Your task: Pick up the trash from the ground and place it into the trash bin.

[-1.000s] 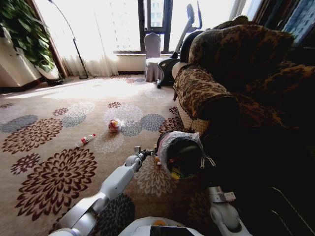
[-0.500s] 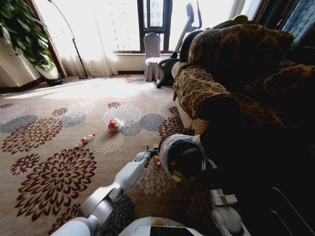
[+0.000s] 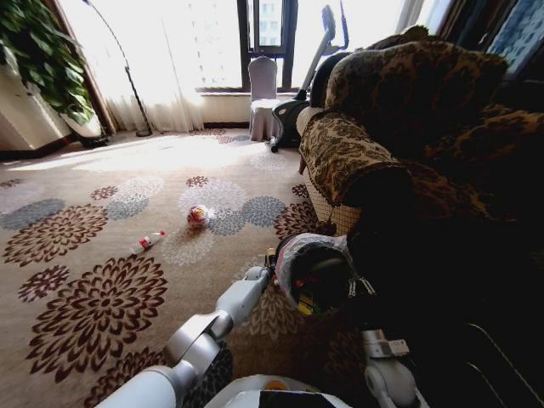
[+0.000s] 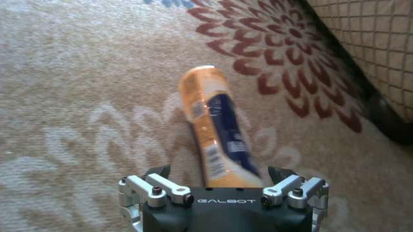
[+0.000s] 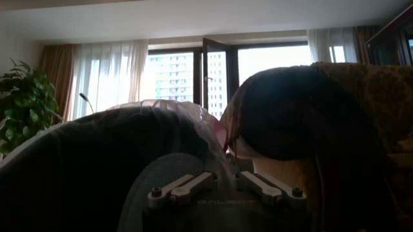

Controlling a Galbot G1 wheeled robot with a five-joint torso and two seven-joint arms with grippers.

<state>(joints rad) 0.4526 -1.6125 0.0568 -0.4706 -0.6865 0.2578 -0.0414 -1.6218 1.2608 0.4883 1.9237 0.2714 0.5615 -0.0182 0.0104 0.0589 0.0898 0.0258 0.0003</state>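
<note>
An orange packet with a blue label (image 4: 216,140) lies lengthwise between the fingers of my left gripper (image 4: 219,173), over the flowered carpet. The fingers stand apart, with a gap on each side of the packet. In the head view this gripper (image 3: 271,257) sits low beside the rim of the trash bin (image 3: 316,274). The bin is black with a ruffled whitish liner and is tilted toward me. My right gripper (image 5: 223,178) is shut on the bin's lined rim (image 5: 174,108). More trash lies farther out: a red-white wad (image 3: 198,216) and a small red-capped bottle (image 3: 149,242).
A large patterned sofa (image 3: 382,144) fills the right side, right behind the bin. A covered chair (image 3: 263,93) and an exercise machine (image 3: 316,76) stand by the window. A plant (image 3: 42,51) is at the far left. Open carpet (image 3: 93,289) spreads to the left.
My left arm has stretched forward and to the right, and its gripper has come down beside the bin's rim. The bin has shifted slightly. The wad and bottle have not moved.
</note>
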